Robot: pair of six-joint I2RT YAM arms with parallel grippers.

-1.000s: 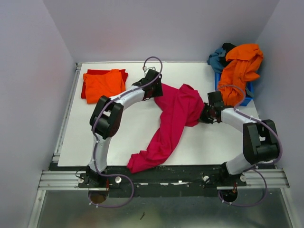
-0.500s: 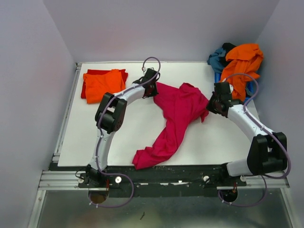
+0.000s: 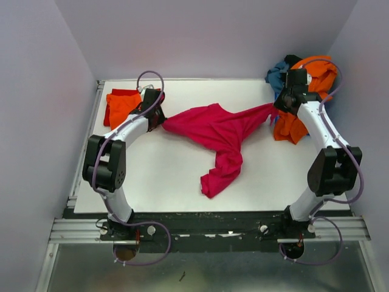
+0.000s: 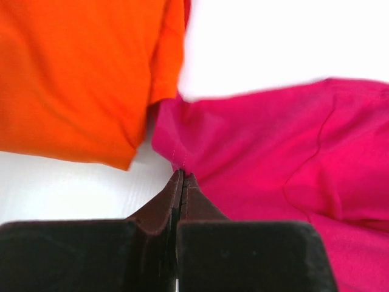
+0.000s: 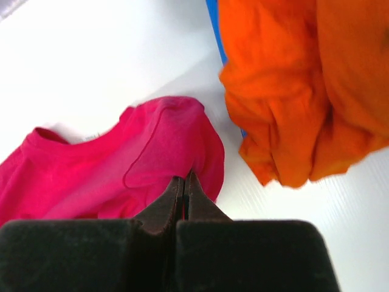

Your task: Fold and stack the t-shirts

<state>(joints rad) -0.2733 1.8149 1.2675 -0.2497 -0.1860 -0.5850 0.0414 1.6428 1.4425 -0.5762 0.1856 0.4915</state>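
Pinched tight on opposite edges of the pink t-shirt (image 3: pixel 209 126), the left gripper (image 3: pixel 160 119) and the right gripper (image 3: pixel 273 111) held it stretched between them over the table (image 3: pixel 170 176). Each wrist view showed the fingers closed flat on a fold of pink cloth. Nearest the bases, one loose end of that shirt trailed crumpled toward the near edge, so it was neither laid flat nor folded. Farther back on the left, just beside the left gripper, a folded orange t-shirt (image 3: pixel 120 104) lay on top of a red t-shirt (image 3: pixel 124 92); two looked done. In the far right corner a crumpled orange t-shirt (image 3: pixel 316 73), a teal t-shirt (image 3: pixel 276 76) and what looked like a black t-shirt (image 3: pixel 293 59) sat heaped over a blue bin (image 5: pixel 215 24). The job seemed under halfway, with the pink one in hand and three waiting.
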